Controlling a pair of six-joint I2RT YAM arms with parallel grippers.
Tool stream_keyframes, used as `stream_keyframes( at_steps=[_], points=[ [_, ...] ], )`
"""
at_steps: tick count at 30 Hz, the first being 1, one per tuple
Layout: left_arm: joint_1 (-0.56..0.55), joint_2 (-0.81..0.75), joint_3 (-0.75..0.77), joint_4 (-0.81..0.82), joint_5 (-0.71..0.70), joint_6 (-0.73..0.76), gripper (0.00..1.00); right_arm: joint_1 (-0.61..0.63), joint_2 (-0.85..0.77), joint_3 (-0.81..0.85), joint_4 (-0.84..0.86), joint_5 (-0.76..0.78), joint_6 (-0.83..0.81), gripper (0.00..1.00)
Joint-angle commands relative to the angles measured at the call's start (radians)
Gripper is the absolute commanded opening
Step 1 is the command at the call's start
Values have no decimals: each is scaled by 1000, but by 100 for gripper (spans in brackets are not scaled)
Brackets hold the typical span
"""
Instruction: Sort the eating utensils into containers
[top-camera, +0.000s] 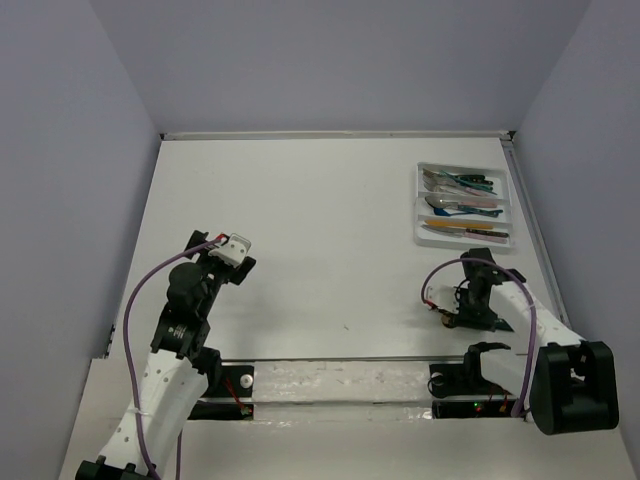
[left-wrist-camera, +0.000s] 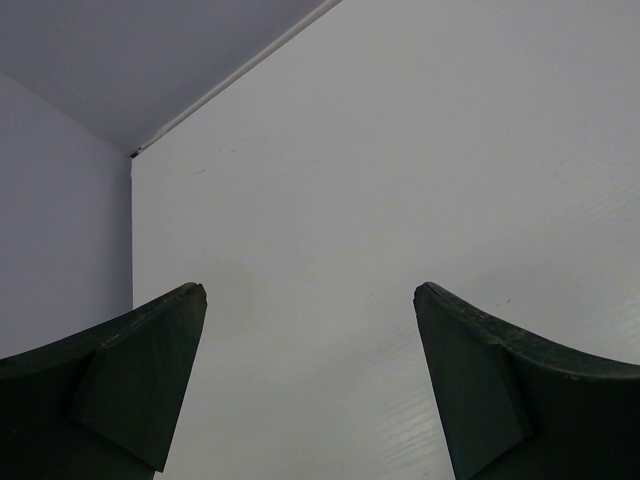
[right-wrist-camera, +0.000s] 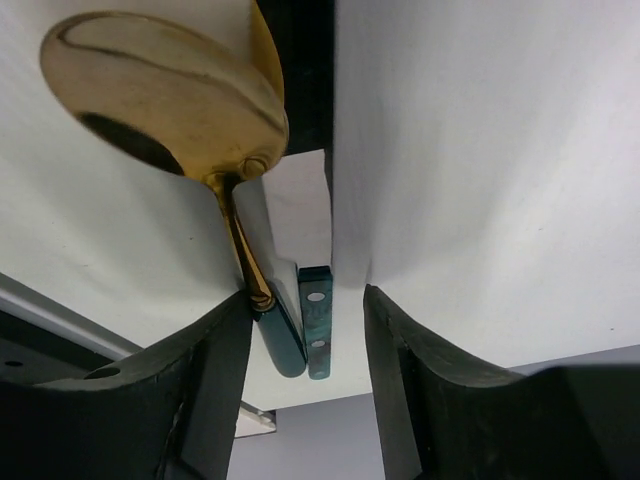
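Observation:
The white cutlery tray (top-camera: 512, 210) stands at the far right and holds several utensils (top-camera: 462, 184) in its long compartments. My right gripper (top-camera: 449, 318) points down near the front right. In the right wrist view it (right-wrist-camera: 308, 296) is open around two utensils lying side by side: a gold spoon (right-wrist-camera: 160, 90) with a teal handle, which touches the left finger (right-wrist-camera: 215, 350), and a knife with a riveted teal handle (right-wrist-camera: 318, 322). My left gripper (top-camera: 242, 263) is open and empty over bare table; its view (left-wrist-camera: 310, 292) shows nothing between the fingers.
The right wall (top-camera: 580, 150) runs close beside the tray. The left wall and back table edge (left-wrist-camera: 230, 85) show in the left wrist view. A metal rail (top-camera: 340, 375) crosses the near edge between the arm bases.

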Motion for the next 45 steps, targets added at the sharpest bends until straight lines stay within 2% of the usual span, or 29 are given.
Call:
stream_keyframes(
  at_steps=[1, 5, 6, 7, 9, 14, 18, 20, 23, 24, 26, 27, 28, 30, 34, 45],
  points=[
    [-6, -9, -27, 79, -18, -1, 99, -4, -1, 16, 91, -64, -6, 49],
    [-6, -9, -30, 87, -29, 0, 99, -4, -23, 3, 93, -90, -12, 45],
    [-6, -11, -32, 87, -29, 0, 99, -4, -34, 3, 94, -100, -12, 40],
    [-6, -9, -30, 88, -29, 0, 99, -4, -43, 1, 93, -106, -14, 13],
    [-6, -8, -30, 88, -31, -1, 99, -4, -58, -2, 109, -155, -15, 0],
    [-6, -6, -32, 93, -35, -3, 99, 48, -90, -3, 126, -218, 6, 0],
    [-6, -3, -33, 96, -35, -3, 99, 152, -55, 30, 123, -192, 44, 0],
    [-6, -2, -32, 96, -35, -3, 99, 252, -11, 61, 126, -189, 97, 0],
    [-6, -2, -33, 99, -35, -3, 99, 362, 141, 185, 145, -250, 245, 0],
    [-6, 0, -33, 100, -35, -1, 99, 394, 246, 269, 146, -267, 322, 0],
    [-6, 0, -37, 102, -69, -1, 99, 489, 357, 361, 154, -227, 402, 0],
    [-6, 0, -37, 105, -70, 0, 99, 516, 464, 409, 157, -204, 486, 0],
    [-7, 1, -38, 107, -74, 0, 99, 536, 515, 506, 156, -184, 527, 0],
    [-6, 1, -40, 110, -77, 2, 99, 562, 627, 593, 148, -179, 595, 0],
    [-6, 7, -41, 116, -86, 3, 99, 606, 724, 734, 162, -238, 664, 0],
    [-6, 30, -44, 136, -103, 5, 99, 617, 739, 839, 154, -262, 703, 0]
  ],
)
